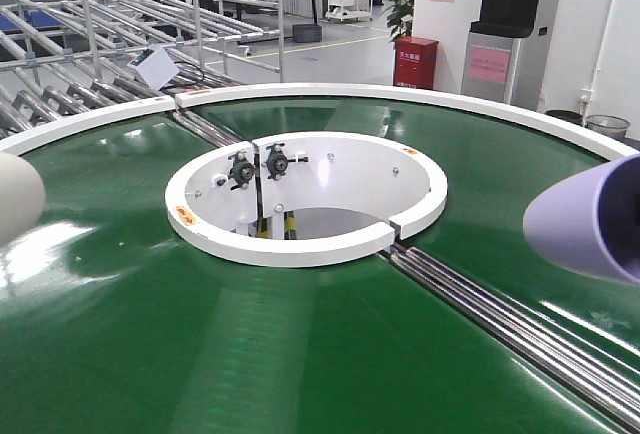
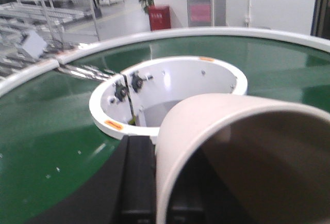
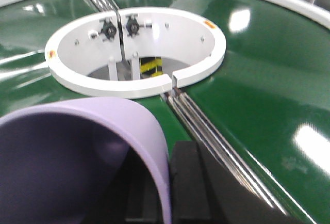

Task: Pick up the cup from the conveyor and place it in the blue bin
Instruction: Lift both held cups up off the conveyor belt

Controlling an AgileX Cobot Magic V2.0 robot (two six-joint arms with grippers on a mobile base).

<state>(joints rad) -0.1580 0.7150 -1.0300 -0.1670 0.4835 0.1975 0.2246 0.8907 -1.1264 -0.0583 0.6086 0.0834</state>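
Exterior front-facing view, read with both wrist views. Two cups are carried above the conveyor (image 1: 470, 106): the cream cup (image 1: 18, 199) at the left edge of frame and the lilac cup (image 1: 590, 222) at the right. They are well apart, each held roughly on its side and clear of the belt (image 1: 300, 344). The left gripper (image 2: 162, 198) appears clamped on the cream cup's wall. One dark finger (image 2: 138, 177) lies against the outside beside the rim, and a dark part shows just inside the mouth. The right gripper (image 3: 166, 193) pinches the lilac cup in the same manner. The blue bin appears in none of the views.

Risks, as judged: a thin wall pinched near the rim may flex, letting a cup turn or slide out during the swing to the bin. A dropped cup would probably roll on the slick belt or tip into the open well of the inner ring (image 1: 300, 250). Each cup also fills much of its wrist camera, so a release over the bin could be misjudged and catch its edge.

Materials and shapes: the cups are smooth, matt, tapered and thin-walled, probably paper or light plastic. The belt is dark green and glossy, with bright reflections. The inner ring is white, hard and smooth, with small orange labels. The rollers (image 1: 520, 326) are bright steel rods lying side by side in the belt's seams.
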